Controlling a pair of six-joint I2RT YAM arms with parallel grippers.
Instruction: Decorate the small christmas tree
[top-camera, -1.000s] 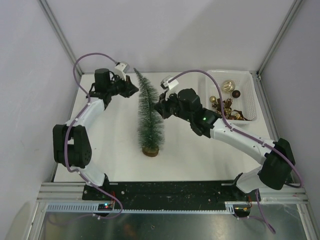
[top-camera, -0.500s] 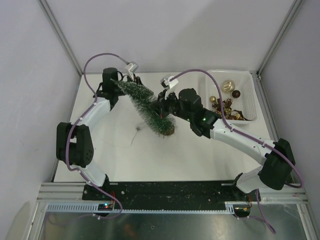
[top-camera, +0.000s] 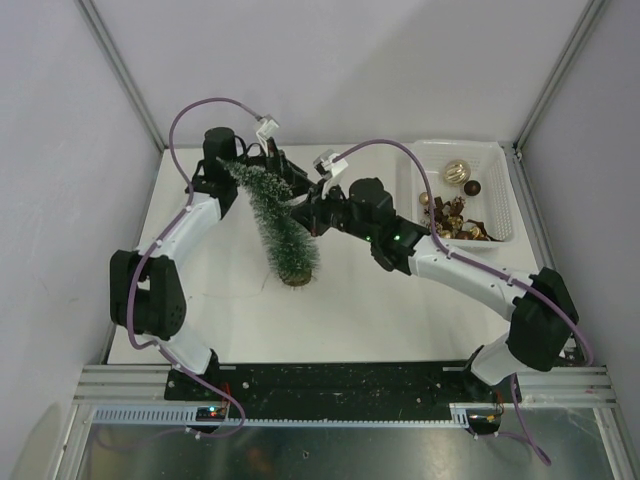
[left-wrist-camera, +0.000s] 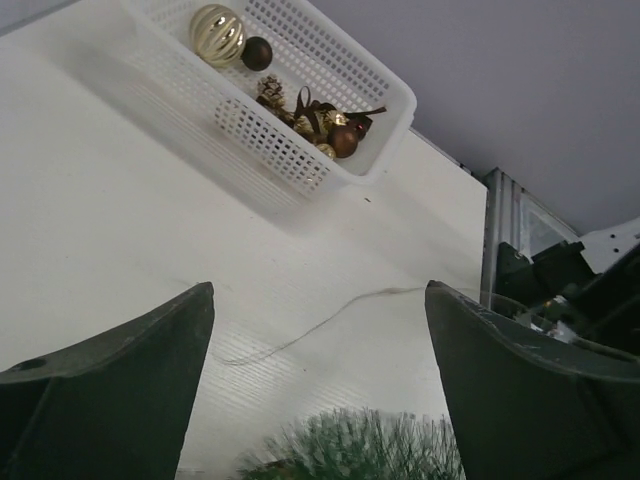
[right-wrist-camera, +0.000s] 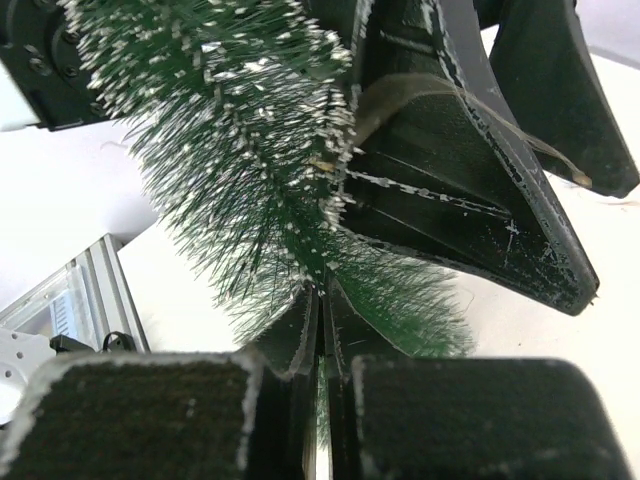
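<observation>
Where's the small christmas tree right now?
In the top view, the small christmas tree leans left of table centre, tip toward the back-left, with the left gripper by its top and the right gripper against its right side.

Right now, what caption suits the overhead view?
Tilted small christmas tree, left gripper open beside its top, right gripper shut at its bristles, ornament basket nearby.

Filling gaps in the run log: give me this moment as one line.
small christmas tree: tilted | left gripper: open, beside tree top | right gripper: shut, tip in tree | ornaments: in basket
</observation>
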